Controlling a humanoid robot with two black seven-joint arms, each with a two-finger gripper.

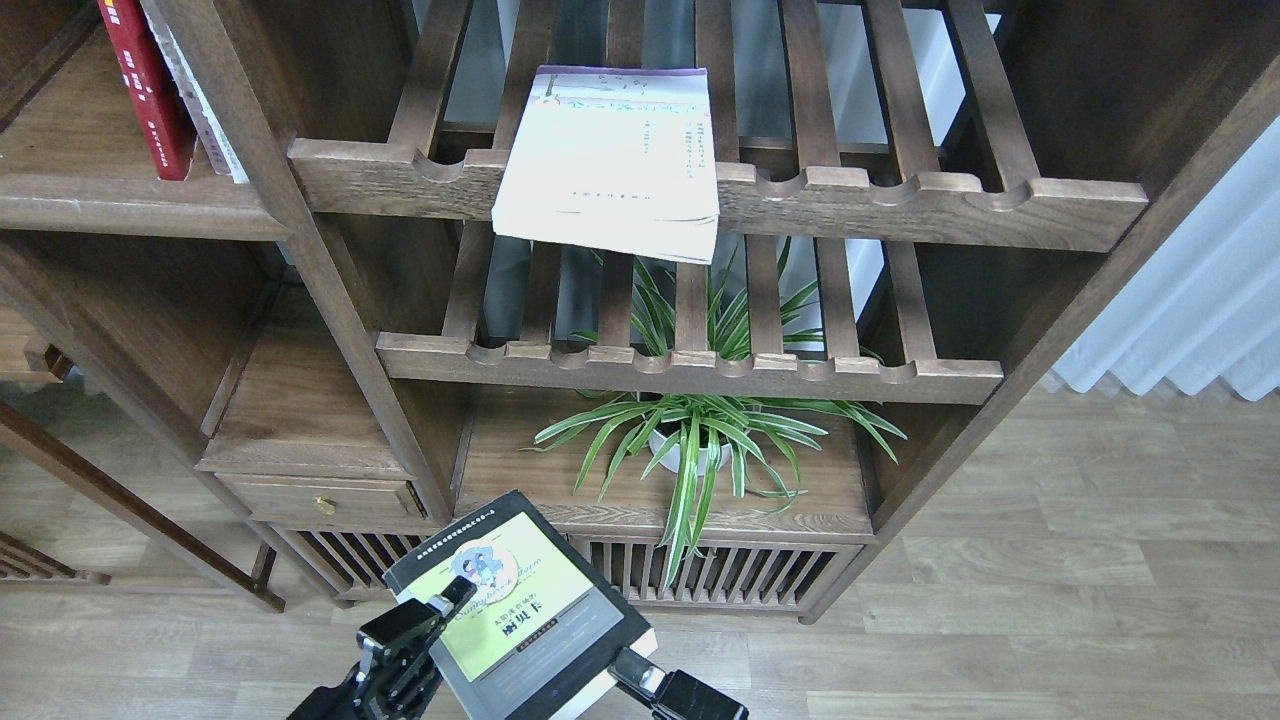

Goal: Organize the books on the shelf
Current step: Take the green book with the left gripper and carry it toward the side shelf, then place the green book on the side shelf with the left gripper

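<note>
The thick black-and-yellow-green book is held low in front of the cabinet, cover up and tilted. My left gripper is shut on its left edge, with one finger over the cover. My right gripper touches the book's lower right corner; its fingers cannot be told apart. The thin white book with a purple top strip lies flat on the upper slatted rack and overhangs its front rail. The red book stands upright on the dark plank shelf at the upper left.
A pale book leans beside the red one. Two slatted racks with notched rails fill the middle bay. A potted spider plant stands on the bottom board. A drawer with a brass knob is at lower left. White curtain is at right.
</note>
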